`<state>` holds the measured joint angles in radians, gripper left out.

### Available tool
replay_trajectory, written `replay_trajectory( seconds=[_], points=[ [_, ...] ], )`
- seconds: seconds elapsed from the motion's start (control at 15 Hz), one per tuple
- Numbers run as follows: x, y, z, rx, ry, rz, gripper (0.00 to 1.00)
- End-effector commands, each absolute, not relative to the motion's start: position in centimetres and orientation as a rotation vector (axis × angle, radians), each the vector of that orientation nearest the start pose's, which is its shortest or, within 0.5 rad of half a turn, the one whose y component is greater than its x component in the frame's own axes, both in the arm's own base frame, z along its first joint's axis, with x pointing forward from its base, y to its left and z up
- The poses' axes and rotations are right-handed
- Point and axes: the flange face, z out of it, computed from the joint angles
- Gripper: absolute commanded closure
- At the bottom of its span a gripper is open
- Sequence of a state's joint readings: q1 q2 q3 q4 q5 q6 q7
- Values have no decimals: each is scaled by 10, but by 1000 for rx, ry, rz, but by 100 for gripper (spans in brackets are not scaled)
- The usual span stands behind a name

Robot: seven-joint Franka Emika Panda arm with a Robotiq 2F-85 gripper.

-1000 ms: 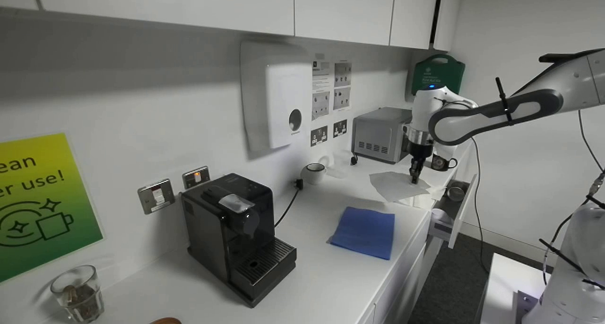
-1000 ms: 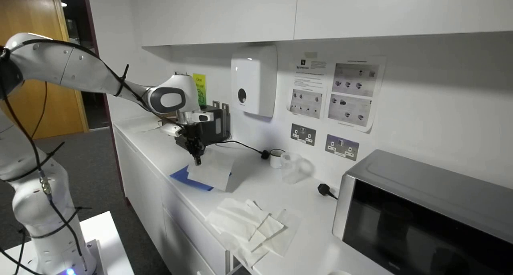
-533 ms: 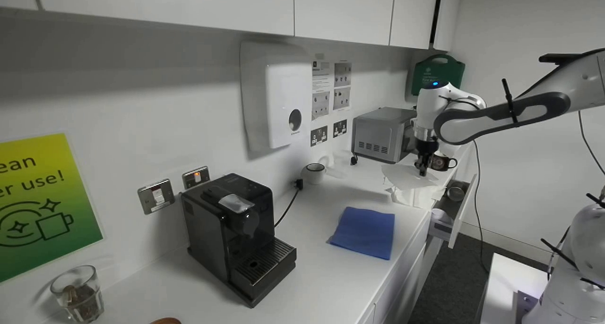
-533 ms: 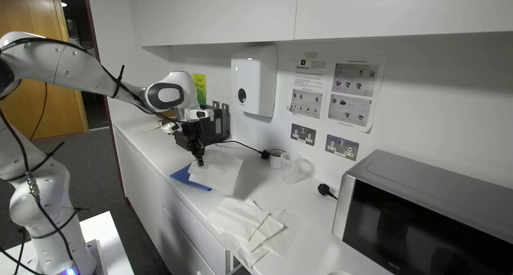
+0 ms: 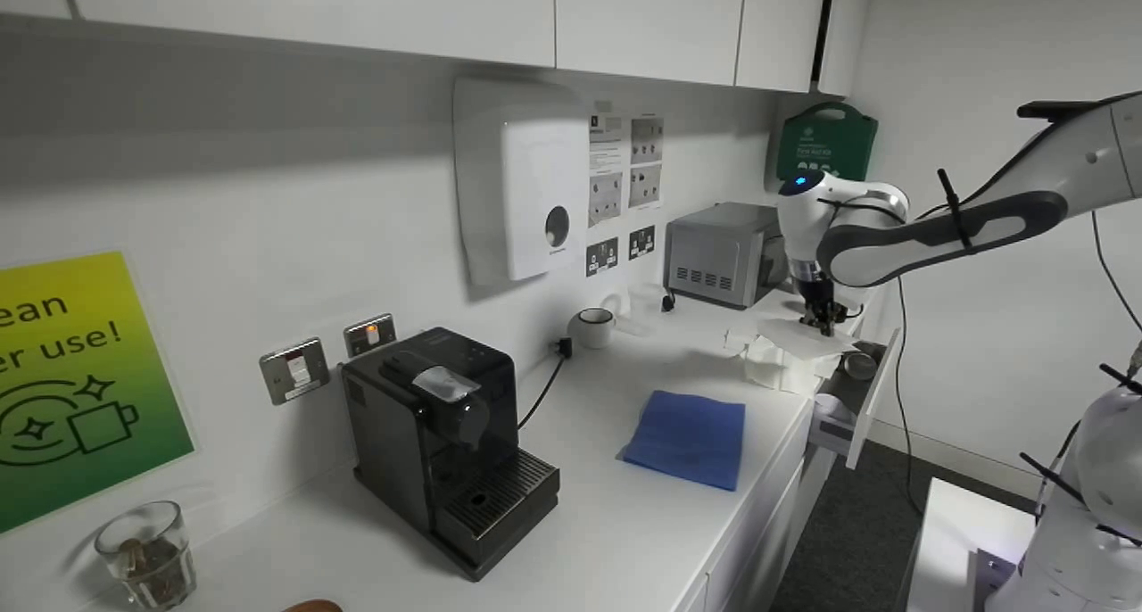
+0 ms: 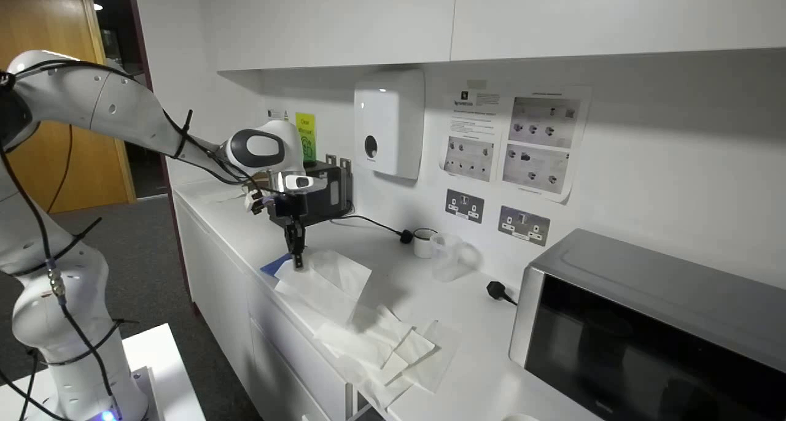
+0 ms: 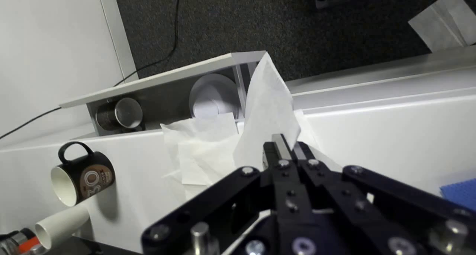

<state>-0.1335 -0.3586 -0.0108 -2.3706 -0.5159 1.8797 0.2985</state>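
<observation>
In an exterior view, our jaws are closed on a paper towel [image 5: 803, 339], which spreads out just beneath them. We would hold that pinch firm and move slowly, since thin paper probably flaps or tears when hurried.

In an exterior view, the towel looks white and limp, with a slanting crease. A loose pile of paper [image 6: 368, 347] lies below the jaws, to one side; a little more height would likely prevent dragging. A blue cloth [image 6: 274, 266] shows just behind the jaws.

In the wrist view, the towel narrows to a free tip ahead of the jaws, over the corner of an open drawer [image 7: 167, 78]; we would swing that tip clear of its edge. Much of the pinch is hidden, so we cannot be sure how much paper is caught.
</observation>
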Motion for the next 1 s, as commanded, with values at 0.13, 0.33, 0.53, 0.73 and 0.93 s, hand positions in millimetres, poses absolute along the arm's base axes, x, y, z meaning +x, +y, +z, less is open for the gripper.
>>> replay_trajectory(
  seconds=[0.13,0.33,0.53,0.73,0.93],
  points=[
    [411,-107,450,-3648,690,309,100],
    [415,-100,445,-3641,602,349,100],
    [421,-85,441,-3646,487,358,100],
    [423,-63,445,-3594,262,283,100],
    [423,-63,438,-3613,312,315,99]
  ],
)
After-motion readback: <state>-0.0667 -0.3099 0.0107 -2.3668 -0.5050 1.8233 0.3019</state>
